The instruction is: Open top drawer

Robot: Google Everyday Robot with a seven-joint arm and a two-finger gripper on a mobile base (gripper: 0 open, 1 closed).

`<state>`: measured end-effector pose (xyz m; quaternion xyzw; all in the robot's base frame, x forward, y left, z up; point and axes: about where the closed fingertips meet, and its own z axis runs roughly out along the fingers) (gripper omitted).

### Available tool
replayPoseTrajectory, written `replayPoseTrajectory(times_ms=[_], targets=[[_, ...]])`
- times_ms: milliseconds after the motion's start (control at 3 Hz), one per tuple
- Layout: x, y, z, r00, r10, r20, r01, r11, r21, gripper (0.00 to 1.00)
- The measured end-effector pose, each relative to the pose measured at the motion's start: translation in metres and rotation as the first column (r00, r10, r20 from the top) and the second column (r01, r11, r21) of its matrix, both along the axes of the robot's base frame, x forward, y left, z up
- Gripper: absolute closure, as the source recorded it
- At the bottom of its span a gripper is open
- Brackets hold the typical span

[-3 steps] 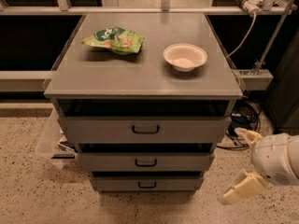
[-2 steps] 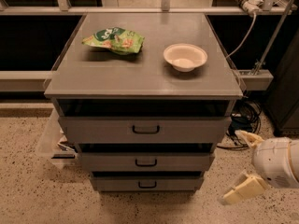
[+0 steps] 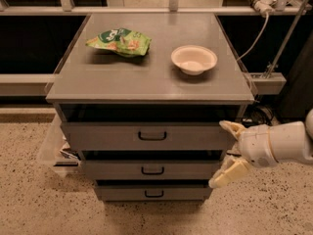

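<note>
The top drawer [image 3: 107, 137] is the widest grey metal front under the cabinet top, with a small black loop handle [image 3: 152, 136] at its centre. It stands pushed in, a little proud of the two smaller fronts below. My gripper [image 3: 226, 152] is at the drawer's right end, its cream fingers [image 3: 230, 173] spread open and empty, to the right of the handle.
The grey cabinet top [image 3: 88, 77] carries a green snack bag [image 3: 119, 41] and a white bowl [image 3: 194, 59]. Middle drawer [image 3: 107, 170] and bottom drawer [image 3: 117, 193] sit below. A clear bin [image 3: 51, 148] stands at the left, cables [image 3: 259, 114] at the right. Speckled floor lies in front.
My gripper has moved down and toward the right end of the top drawer front. The drawers have not moved.
</note>
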<state>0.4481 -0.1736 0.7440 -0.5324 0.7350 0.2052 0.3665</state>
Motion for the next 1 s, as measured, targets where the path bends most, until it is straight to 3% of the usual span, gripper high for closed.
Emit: replayPoseTrajectory(times_ms=[333,1000], targets=[[0.03,0.017,-0.01,0.9983,0.056,0.015,-0.056,0.998,0.03,0.0],[0.07,0.036,-0.029,0.9945,0.104,0.013,-0.104,0.994,0.025,0.0]])
